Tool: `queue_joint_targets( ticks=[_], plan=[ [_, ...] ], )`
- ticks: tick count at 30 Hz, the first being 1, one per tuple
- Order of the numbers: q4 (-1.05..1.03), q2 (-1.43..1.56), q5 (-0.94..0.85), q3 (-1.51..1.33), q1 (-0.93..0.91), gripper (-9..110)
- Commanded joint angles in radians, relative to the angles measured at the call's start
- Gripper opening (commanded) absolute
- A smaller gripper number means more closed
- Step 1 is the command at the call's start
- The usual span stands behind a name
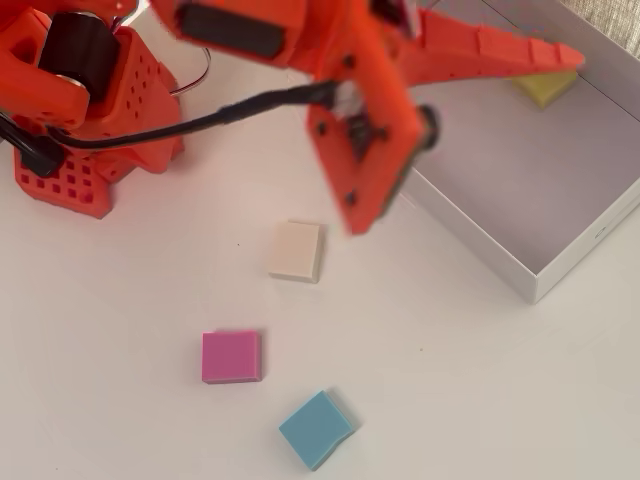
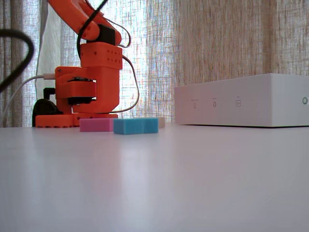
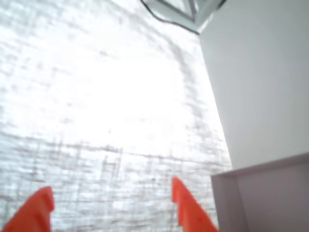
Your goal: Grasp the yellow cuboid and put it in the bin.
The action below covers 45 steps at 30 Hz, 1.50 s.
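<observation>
above the bin (image 1: 560, 262), the pincer (image 3: 113, 205) is hanging released, its two orange fingertips (image 3: 186, 208) standing apart with nothing between them in the wrist view. under the finger's far end in the overhead view, the yellow cuboid (image 1: 545, 87) is lying on the bin's floor near the far wall. out on the white bench (image 1: 130, 300), cream (image 1: 296, 250), pink (image 1: 231, 357) and blue (image 1: 316, 429) blocks are sitting apart from one another.

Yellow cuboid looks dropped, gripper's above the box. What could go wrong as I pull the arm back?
The yellow cuboid lies in the bin near its far corner, partly under the gripper, whose fingers are apart. Retracting low might clip the bin's thin near wall and shift it. A wide swing could sweep the cream block beside the bin.
</observation>
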<state>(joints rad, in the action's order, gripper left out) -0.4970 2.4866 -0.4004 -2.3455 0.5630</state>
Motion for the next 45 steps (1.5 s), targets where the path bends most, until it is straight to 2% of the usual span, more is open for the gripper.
queue_joint_targets(
  ticks=[1,5,9,18,25,27,37,45],
  plan=[
    [0.012,0.218,0.023,-0.066,-0.160,33],
    [-0.184,0.511,0.081,-0.207,-0.311,33],
    [-0.425,0.669,0.118,-0.314,-0.408,31],
    [-0.738,0.822,0.135,-0.495,-0.448,30],
    [-0.844,0.822,0.137,-0.552,-0.445,17],
    [-0.845,0.822,0.135,-0.555,-0.443,8],
    [-0.842,0.822,0.124,-0.583,-0.436,-8],
    [-0.836,0.822,0.121,-0.598,-0.437,-8]
  ],
)
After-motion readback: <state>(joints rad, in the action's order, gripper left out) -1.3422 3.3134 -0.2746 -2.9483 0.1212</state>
